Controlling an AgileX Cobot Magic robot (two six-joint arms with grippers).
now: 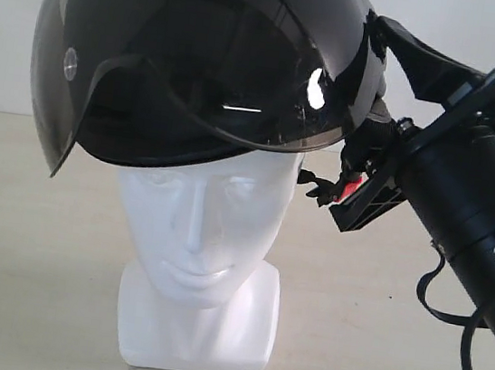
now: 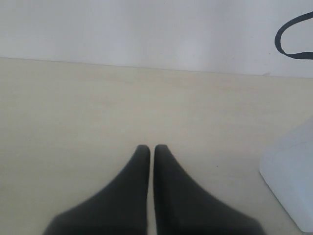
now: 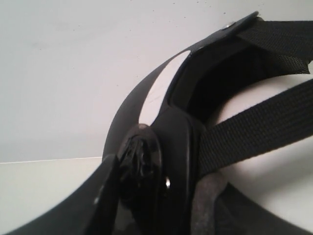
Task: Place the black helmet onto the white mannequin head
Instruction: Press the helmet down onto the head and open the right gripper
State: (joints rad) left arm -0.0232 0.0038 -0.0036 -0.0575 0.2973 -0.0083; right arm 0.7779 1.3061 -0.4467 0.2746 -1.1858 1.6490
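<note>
The black helmet sits tilted over the crown of the white mannequin head, its smoky visor hanging past the forehead on the left of the exterior view. My right gripper is shut on the helmet's side rim, beside the red buckle. In the right wrist view the helmet's rim fills the frame between the fingers, with the black chin strap crossing the white head. My left gripper is shut and holds nothing, low over the table, with the head's base off to one side.
The head's squarish base stands on a pale beige table. A white wall runs behind. The right arm's black body and cable fill the right side of the exterior view.
</note>
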